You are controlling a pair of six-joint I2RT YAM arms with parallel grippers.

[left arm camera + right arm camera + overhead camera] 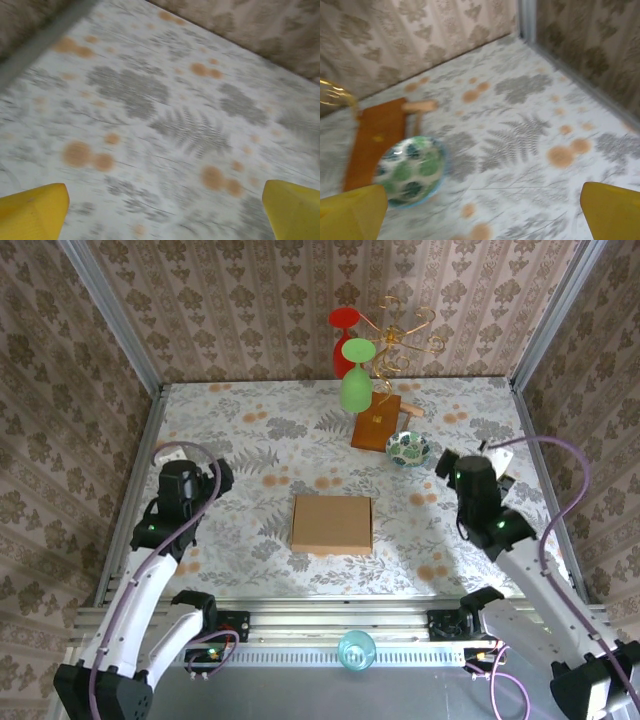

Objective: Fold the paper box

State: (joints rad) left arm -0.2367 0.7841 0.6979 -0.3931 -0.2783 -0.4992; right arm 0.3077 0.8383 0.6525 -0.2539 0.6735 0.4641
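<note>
The paper box (332,523) lies closed and flat in the middle of the table (250,430), a bit closer to the near edge than the far one. Its sides run roughly square with the table edges, and there's bare patterned surface on all four sides of it, nothing touching it.

The left gripper (162,215) hangs over the left part of the table, well apart from the box. Its yellow fingers (32,210) are spread wide, one in each bottom corner of the wrist view, with only bare surface between them.

The right gripper (482,215) is spread just as wide, over the right part of the table. A green-and-white patterned bowl (410,170) sits just ahead of its left finger, and right next to that is an orange-brown board (375,135) – I can't tell if they touch.

Most of the clutter is up by the far edge: a green glass (357,380), a red glass (345,340) and a gold wire rack (400,335).
</note>
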